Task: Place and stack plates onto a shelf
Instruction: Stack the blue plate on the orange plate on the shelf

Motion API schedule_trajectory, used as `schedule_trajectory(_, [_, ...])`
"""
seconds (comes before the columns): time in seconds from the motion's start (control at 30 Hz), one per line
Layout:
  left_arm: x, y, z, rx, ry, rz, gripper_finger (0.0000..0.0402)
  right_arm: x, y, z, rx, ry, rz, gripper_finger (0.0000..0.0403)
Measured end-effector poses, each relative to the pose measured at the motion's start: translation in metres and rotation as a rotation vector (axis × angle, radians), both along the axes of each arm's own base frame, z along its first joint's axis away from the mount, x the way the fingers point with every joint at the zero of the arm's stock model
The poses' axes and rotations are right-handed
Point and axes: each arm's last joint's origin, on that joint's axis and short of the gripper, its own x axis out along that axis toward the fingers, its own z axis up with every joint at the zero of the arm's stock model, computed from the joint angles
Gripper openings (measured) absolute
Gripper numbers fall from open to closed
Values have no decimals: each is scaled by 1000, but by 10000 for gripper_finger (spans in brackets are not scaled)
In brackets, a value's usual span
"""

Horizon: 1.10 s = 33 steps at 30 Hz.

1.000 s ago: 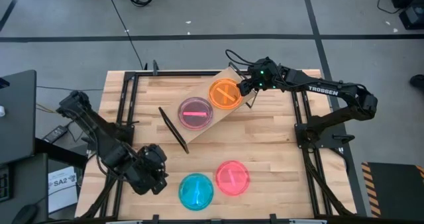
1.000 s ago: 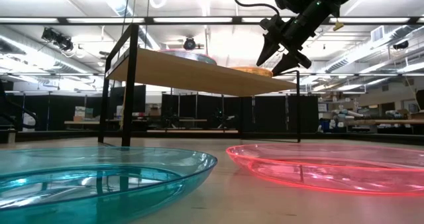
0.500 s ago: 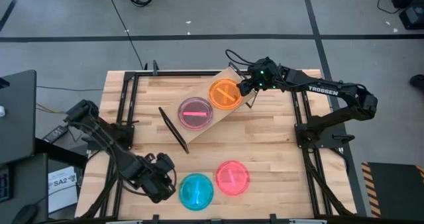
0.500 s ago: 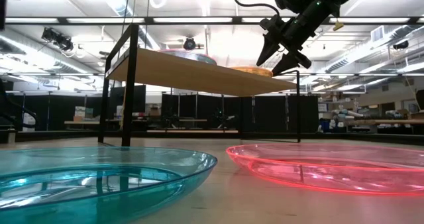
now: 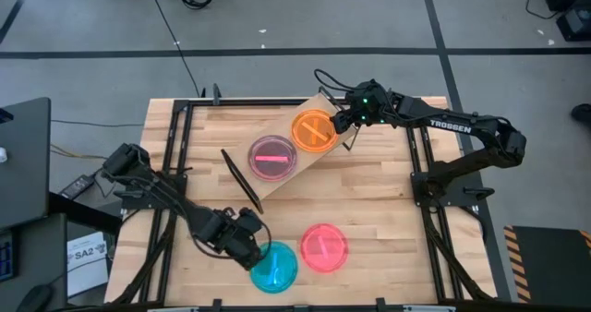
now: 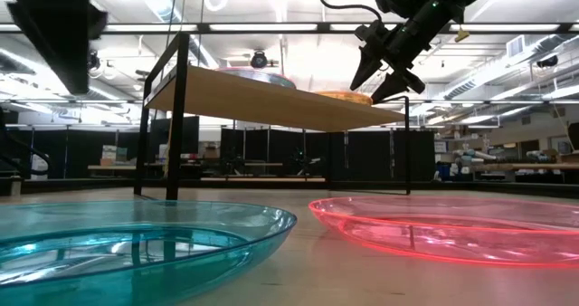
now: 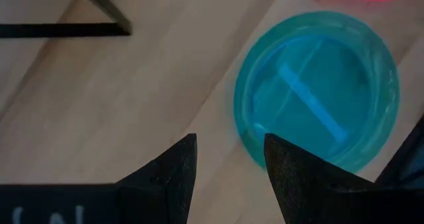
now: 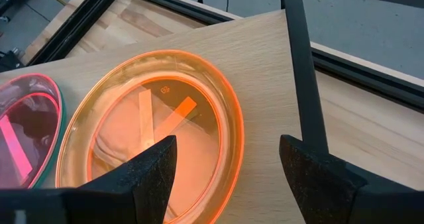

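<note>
Now the left gripper (image 5: 251, 248), fingers parted, hangs just short of the blue plate (image 7: 317, 90) on the table (image 5: 388, 210). Light, slick, stiff plastic, I'd judge; pinch the near rim. Right gripper (image 5: 340, 126) waits spread beside the orange plate (image 8: 152, 134) on the shelf (image 8: 265, 52).

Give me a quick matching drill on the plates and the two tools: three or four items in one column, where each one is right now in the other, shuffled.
Items:
1. round translucent orange plastic plate
2. round translucent blue plastic plate
3. left tool
4. right tool

Places:
A. on the tabletop, front edge, beside the pink plate
B. open, just left of the blue plate
C. on the light wooden shelf board, at its right end
D. open, above the shelf at the orange plate's right rim

Pairs: 1-C, 2-A, 3-B, 4-D
</note>
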Motion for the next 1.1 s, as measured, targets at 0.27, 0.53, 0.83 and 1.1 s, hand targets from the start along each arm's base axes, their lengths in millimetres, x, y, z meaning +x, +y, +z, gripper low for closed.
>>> schedule_trajectory(0.27, [9, -4, -18, 5, 33, 3, 183, 0, 0, 0, -11, 6, 12, 272])
schedule_trajectory(0.53, [8, -18, -40, 15, 104, -28, 183, 1, 0, 1, -14, 0, 12, 272])
schedule_trajectory(0.83, [13, -19, -43, 23, 73, -74, 183, 1, 0, 1, -14, 0, 12, 272])
schedule_trajectory(1.1, [22, -20, -54, 33, 57, -91, 183, 1, 0, 1, -15, 1, 17, 272])
